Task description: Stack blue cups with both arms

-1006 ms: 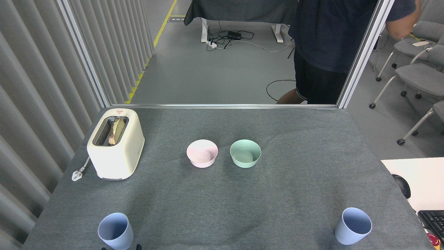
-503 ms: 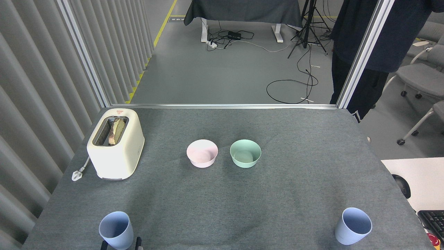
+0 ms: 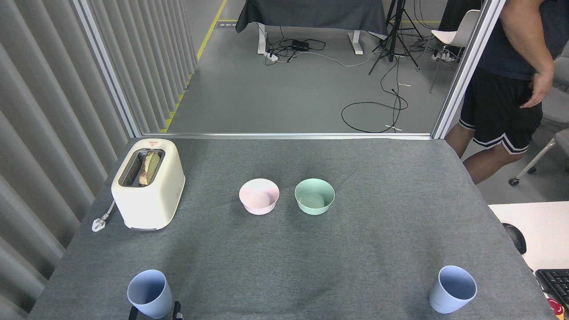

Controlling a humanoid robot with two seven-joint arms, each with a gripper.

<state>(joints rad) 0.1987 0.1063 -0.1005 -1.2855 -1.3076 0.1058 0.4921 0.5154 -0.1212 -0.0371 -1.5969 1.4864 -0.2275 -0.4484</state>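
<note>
The grey desk (image 3: 284,249) fills most of what I can see from here, and beyond its far right corner a person (image 3: 506,89) in dark shorts has walked round from behind the post since a second ago. The cream toaster (image 3: 149,184) sits far left with bread in its slot; mid-desk the pink bowl (image 3: 259,196) and mint-green bowl (image 3: 314,196) stand side by side, untouched. The blue cups are well apart at the near edge: the right cup (image 3: 452,289) upright and alone, the left cup (image 3: 149,293) upright between two dark fingers. Those belong to the left tool (image 3: 154,312) (only the tips show), which has crept up around the cup's base over the last second; spread either side, touching or not I cannot tell. The right tool is out of sight. I'd say the first pick-up is just starting.
</note>
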